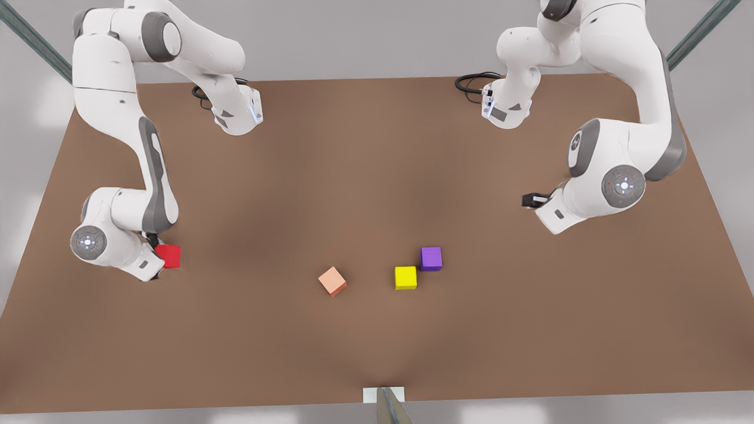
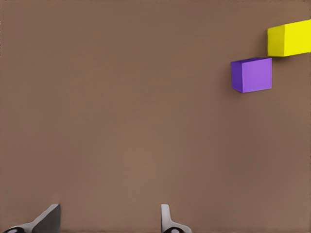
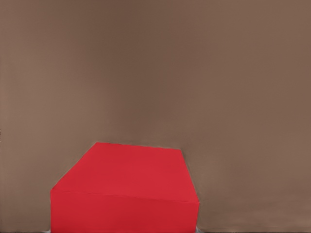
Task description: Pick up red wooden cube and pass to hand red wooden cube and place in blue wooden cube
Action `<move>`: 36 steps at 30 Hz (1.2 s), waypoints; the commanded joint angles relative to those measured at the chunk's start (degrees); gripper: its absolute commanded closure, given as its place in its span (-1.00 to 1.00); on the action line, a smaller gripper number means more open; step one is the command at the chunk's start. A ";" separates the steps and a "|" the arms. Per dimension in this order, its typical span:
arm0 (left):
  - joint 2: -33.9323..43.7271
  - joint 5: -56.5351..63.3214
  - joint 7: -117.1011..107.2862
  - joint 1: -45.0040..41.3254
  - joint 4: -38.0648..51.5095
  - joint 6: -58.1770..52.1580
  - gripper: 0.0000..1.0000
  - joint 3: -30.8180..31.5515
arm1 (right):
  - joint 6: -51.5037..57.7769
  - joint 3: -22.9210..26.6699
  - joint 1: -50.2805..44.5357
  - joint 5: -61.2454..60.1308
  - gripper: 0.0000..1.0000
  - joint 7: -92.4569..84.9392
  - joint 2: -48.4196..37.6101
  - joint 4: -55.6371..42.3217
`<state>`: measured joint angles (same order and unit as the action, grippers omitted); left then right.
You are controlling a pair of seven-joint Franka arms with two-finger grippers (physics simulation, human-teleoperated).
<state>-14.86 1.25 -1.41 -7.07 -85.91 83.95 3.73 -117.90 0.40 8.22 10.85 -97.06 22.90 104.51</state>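
On the brown tabletop (image 1: 377,176), seen from the front view, my two white arms reached in from the far edge. My right gripper (image 1: 158,259) sat low at the front view's left, right against the red wooden cube (image 1: 169,255), which lay touching the gripper's dark fingers near that edge of the tabletop. My right wrist view showed the red wooden cube (image 3: 126,189) very close up, at the gripper, with the brown surface beyond it; whether the fingers were clamped on it or merely beside it, I could not tell. My left gripper (image 1: 532,200) waited above the tabletop at the front view's right, well apart from every cube. From my left wrist view its two fingertips (image 2: 48,219) stood spread with bare tabletop between them, holding nothing, and farther off lay a purple cube (image 2: 252,74) with a yellow cube (image 2: 290,38) just beside it. Toward the middle, in the front view, a salmon-orange cube (image 1: 333,281) rested turned at an angle, near the yellow cube (image 1: 406,277), which sat corner to corner with the purple cube (image 1: 431,258).
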 commanded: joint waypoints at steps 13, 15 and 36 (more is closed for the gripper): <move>-6.76 -2.13 1.23 4.08 11.12 -13.63 -1.00 -0.39 | -23.34 0.30 7.86 10.42 -0.01 36.32 -2.68 14.31; -6.76 -2.30 1.23 3.99 11.12 -13.63 -1.00 -0.39 | -25.80 0.30 8.21 10.42 -0.01 36.41 -3.03 16.78; -6.76 -2.56 1.41 3.64 11.12 -13.90 -1.00 -0.30 | -27.29 0.21 9.00 10.33 -1.00 36.76 -3.21 17.92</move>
<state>-21.69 -1.38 -0.23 -3.43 -74.82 70.21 3.42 -145.37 0.65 17.25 21.26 -65.63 19.90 122.50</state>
